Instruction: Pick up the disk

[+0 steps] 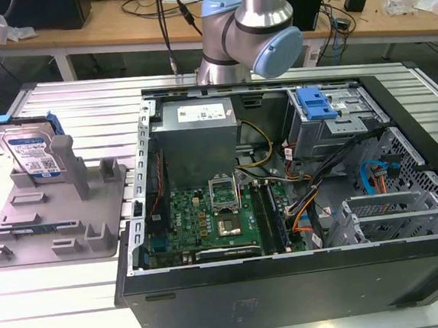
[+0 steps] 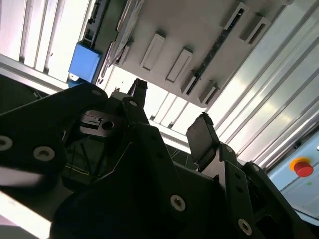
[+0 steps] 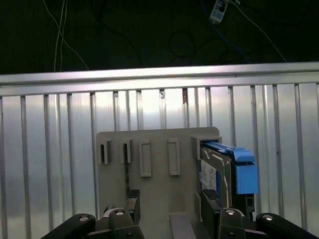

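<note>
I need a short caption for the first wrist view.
Open pincer faces the grey tray; the disk stands upright in it.

Ribbed metal table [image 1: 76, 107] with holder tray [image 1: 54, 210], computer case [image 1: 292, 296]

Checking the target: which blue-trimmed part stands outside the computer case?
The disk, upright in the grey holder tray at the exterior view's left. The other blue part, the bracket, sits on the drive cage inside the case.

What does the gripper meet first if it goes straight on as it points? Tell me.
Probably the grey holder tray: the open gripper points at its bare face beside the upright disk, one finger close to the disk's edge. Depth is unclear.
</note>
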### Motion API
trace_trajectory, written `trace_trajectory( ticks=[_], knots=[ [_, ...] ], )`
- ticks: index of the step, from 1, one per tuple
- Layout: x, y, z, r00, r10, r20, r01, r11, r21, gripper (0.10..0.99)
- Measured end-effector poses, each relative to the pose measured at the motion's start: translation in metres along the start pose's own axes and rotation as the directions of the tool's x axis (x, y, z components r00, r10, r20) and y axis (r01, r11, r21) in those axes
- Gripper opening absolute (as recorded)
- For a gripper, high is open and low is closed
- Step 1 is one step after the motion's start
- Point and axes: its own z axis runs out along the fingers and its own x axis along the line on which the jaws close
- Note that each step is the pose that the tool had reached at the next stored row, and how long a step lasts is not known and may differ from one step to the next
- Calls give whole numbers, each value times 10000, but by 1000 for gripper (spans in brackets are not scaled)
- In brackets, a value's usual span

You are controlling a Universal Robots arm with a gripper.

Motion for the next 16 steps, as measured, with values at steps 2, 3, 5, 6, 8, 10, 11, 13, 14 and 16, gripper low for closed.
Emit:
trace_trajectory(
  ticks=[2,3,5,6,8,10,11,13,14,16],
  knots=[
    [-23,11,1,10000,49,2,-49,10000,1,600],
    [-42,19,2,10000,78,3,-78,10000,0,600],
    [-68,30,3,9999,100,4,-100,9999,1,600],
    [-83,35,3,9999,107,4,-107,9999,1,600],
    [-126,48,4,9999,118,5,-118,9999,2,600],
    [-174,59,4,9999,129,5,-129,9999,1,600],
    [-206,64,4,9999,142,5,-142,9999,1,600],
    [-261,72,5,9999,173,7,-173,9999,2,600],
    [-278,74,5,9998,183,7,-183,9998,1,600],
    [-314,80,5,9998,204,7,-204,9998,1,600]
  ],
)
